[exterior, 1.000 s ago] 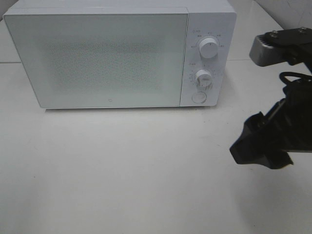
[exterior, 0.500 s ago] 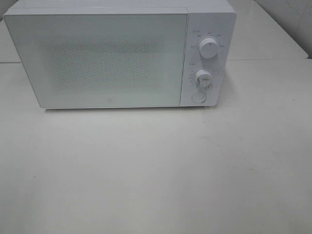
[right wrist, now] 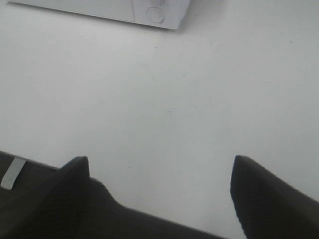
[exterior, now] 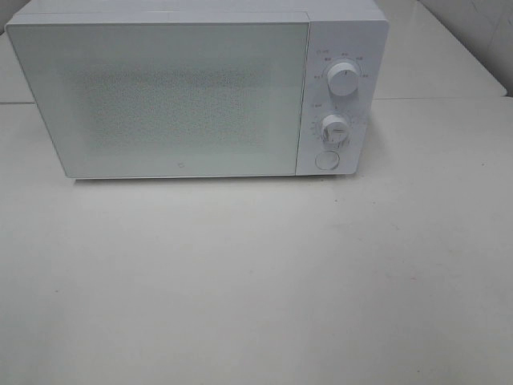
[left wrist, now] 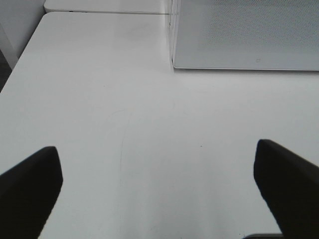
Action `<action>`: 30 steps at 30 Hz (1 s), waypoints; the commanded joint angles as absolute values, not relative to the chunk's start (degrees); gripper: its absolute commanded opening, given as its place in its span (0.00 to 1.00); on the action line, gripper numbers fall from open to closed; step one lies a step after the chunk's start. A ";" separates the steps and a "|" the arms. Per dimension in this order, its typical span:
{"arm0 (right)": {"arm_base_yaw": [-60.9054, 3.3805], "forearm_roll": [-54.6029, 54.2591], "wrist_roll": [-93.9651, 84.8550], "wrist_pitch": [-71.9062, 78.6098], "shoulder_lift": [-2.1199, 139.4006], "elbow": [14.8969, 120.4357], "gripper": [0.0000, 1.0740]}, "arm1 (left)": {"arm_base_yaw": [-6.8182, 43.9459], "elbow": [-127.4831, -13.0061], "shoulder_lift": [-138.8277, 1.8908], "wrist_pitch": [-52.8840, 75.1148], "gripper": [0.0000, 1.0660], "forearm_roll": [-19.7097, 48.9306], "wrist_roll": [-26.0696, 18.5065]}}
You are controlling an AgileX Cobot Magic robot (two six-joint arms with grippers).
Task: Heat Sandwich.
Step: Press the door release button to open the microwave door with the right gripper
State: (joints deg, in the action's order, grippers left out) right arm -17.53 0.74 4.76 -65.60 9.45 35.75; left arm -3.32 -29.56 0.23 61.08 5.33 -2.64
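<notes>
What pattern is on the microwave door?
The white box-shaped microwave's door has a fine dotted mesh; clearest in the exterior high view.

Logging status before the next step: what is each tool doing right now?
Left tool: open, holding nothing.
Right tool: open, holding nothing.

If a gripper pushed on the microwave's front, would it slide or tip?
Probably neither easily: the microwave is a wide, low box sitting flat on the table, so tipping looks unlikely. The smooth table might let it slide slightly.
</notes>
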 commanded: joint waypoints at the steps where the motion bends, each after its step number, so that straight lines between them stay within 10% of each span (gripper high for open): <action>1: -12.55 1.09 3.95 -65.72 4.24 33.52 0.71 | -2.98 -29.51 1.26 61.08 0.94 5.33 -2.46; 10: -2.75 0.86 4.30 -62.80 -1.66 30.88 0.71 | -2.98 -29.51 0.92 61.08 0.94 5.33 -2.41; 30: -2.75 0.92 4.13 -57.07 -1.66 28.53 0.71 | -2.98 -29.51 0.63 61.08 0.94 5.27 -2.41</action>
